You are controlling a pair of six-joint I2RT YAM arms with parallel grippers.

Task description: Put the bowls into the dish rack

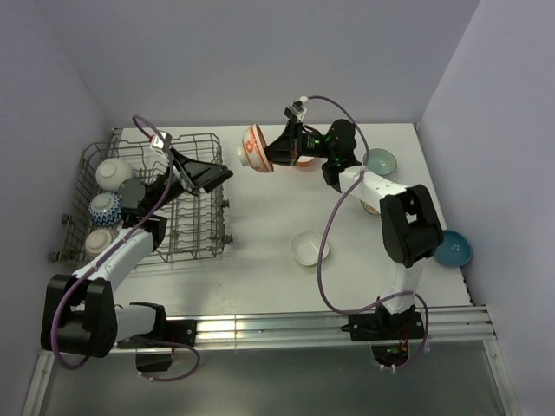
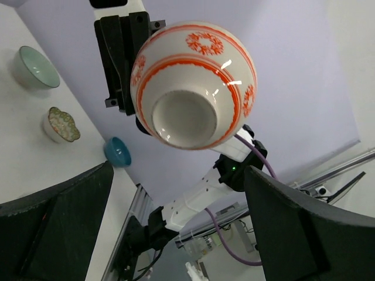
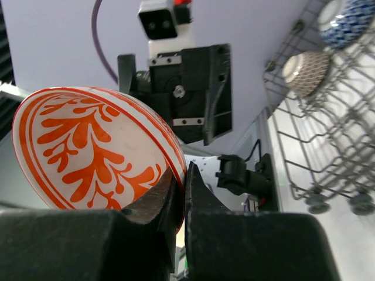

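While your right gripper pinches the rim of the slick, brittle red-orange bowl, grip its foot with the wide-open left gripper.

The left arm and right arm share one build: white rounded link shells between black, blocky joint housings, on black bases. A purple cable runs in loose loops along each. A green light glows on a black joint of the right arm. The left hand is black, with broad matte fingers, screw heads on its block and a small white camera marked red on top. The right hand is black too, with screws along its edge.
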